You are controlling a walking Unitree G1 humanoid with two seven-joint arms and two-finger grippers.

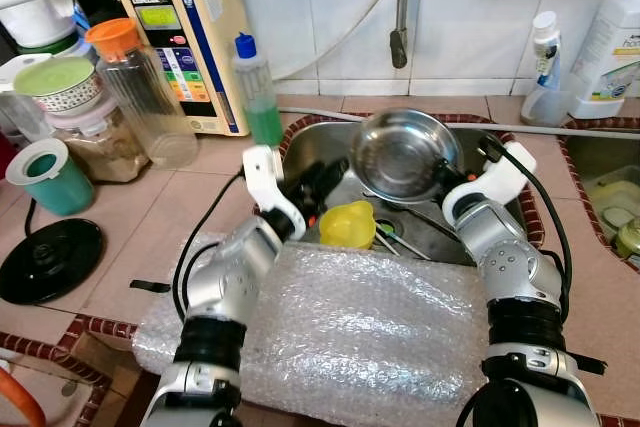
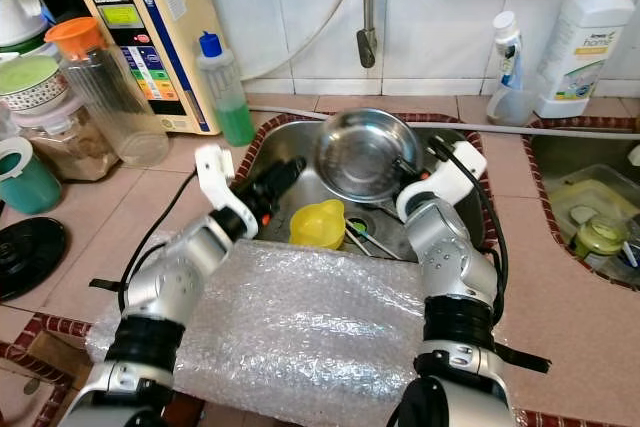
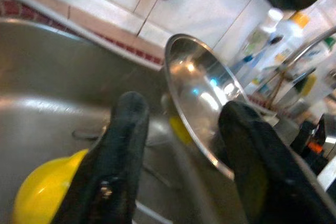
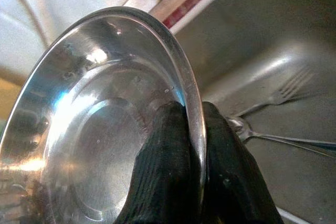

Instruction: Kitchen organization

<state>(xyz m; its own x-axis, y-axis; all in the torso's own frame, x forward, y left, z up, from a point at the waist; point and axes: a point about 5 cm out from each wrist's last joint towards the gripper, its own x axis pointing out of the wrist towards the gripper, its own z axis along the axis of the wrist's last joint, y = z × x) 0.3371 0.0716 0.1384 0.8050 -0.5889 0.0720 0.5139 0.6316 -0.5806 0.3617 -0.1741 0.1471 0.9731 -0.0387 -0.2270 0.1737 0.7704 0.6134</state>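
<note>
Over the sink (image 1: 310, 152), at 12 o'clock from you, the right hand (image 4: 195, 145) pinches the rim of the steel bowl (image 1: 403, 154), one finger inside and one outside, so the bowl hangs tilted with its hollow facing you. Judge it light, stiff and unbreakable, yet slick: the polished, thin rim gives the pads little bite, and it may swing or slip in a hasty turn. Hold at the rim, as now, and keep the grip deep. The bowl is round, shallow and mirror-bright, with a flat base. Your left hand (image 3: 184, 156) is released, its fingers spread, at 9 o'clock of the bowl, near the rim. Below lie a yellow cup (image 1: 347, 224), a fork (image 4: 286, 94) and a spoon (image 4: 262, 136). Bubble wrap (image 1: 360, 327) covers the surface at 6 o'clock.
</note>
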